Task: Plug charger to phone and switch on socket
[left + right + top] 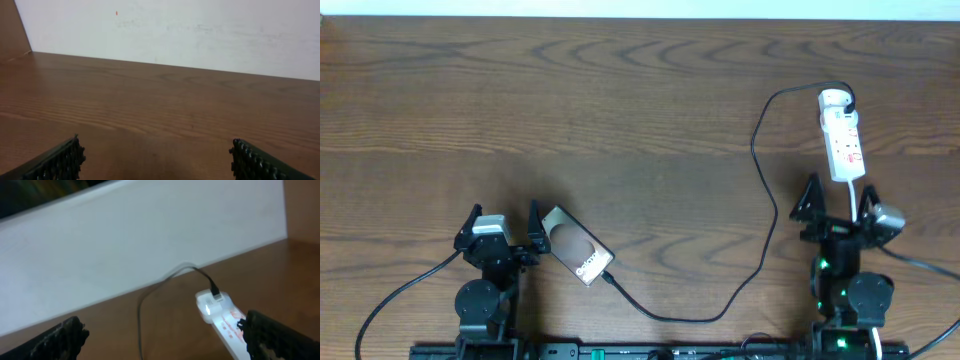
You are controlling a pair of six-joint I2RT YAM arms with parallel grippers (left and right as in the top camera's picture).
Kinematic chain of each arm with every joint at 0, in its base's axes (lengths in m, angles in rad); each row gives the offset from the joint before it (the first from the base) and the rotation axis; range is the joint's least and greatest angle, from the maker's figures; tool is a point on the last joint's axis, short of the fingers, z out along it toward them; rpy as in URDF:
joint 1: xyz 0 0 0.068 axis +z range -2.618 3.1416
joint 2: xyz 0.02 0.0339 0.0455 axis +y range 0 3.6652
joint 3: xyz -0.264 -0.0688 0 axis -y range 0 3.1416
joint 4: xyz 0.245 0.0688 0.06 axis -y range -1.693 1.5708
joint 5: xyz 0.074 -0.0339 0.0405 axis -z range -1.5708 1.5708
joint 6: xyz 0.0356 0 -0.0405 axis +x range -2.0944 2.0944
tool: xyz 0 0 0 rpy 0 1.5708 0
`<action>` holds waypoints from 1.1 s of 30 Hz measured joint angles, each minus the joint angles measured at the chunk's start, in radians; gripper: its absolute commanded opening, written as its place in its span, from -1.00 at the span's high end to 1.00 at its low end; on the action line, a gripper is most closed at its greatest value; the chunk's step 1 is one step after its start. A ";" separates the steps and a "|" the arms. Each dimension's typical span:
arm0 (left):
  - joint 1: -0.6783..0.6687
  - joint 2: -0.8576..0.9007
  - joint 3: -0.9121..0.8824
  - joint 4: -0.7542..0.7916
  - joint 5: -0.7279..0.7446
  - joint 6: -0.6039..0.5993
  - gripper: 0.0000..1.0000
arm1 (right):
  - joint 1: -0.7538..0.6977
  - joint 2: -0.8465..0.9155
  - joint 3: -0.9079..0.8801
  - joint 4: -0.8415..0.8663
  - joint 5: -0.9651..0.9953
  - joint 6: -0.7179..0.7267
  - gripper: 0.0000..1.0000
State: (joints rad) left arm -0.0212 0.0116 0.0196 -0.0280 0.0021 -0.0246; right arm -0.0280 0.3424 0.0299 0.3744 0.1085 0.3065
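1. The table (620, 100) meets a pale wall (200, 30) along its far edge. Most of its wood lies open across the far half and between the two arms.
2. The left gripper (503, 213) sits at the near left with its jaws spread wide and nothing between them. The left wrist view shows only bare wood ahead of it.
3. The phone (577, 245) lies flat and skewed just beside that gripper's right finger. I cannot tell whether they touch. Its face is glossy grey-brown, with white lettering near the near-right end.
4. The charger (776, 210) is a thin black cable. It leaves the far end of the socket (842, 140), loops left, then runs down and across the open middle to the phone's near-right end. Its tip meets the phone there, but whether it is seated I cannot tell.
5. The socket is a slim white strip with red marks, lying lengthwise at the far right.
6. The right gripper (838, 192) is wide open and grips nothing. The socket's near end sits just ahead of its fingertips, closer to the right finger.
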 measured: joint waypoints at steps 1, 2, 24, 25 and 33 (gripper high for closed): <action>0.000 0.000 0.000 -0.001 0.000 0.000 -0.85 | 0.002 -0.038 -0.014 -0.043 0.009 0.000 -0.99; 0.000 0.000 0.000 -0.001 0.000 0.000 -0.85 | 0.004 -0.056 -0.017 -0.072 0.019 0.000 -0.99; 0.000 0.000 0.001 -0.002 0.000 0.000 -0.85 | 0.031 -0.330 -0.024 -0.430 0.057 -0.042 -0.98; 0.000 0.000 0.001 -0.002 0.000 0.000 -0.84 | 0.031 -0.330 -0.024 -0.430 0.057 -0.044 -0.98; 0.000 0.000 0.001 -0.002 0.000 0.000 -0.85 | 0.031 -0.330 -0.024 -0.430 0.057 -0.048 -0.98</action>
State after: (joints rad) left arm -0.0212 0.0113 0.0208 -0.0296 0.0021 -0.0246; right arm 0.0032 0.0120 0.0063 -0.0551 0.1654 0.2588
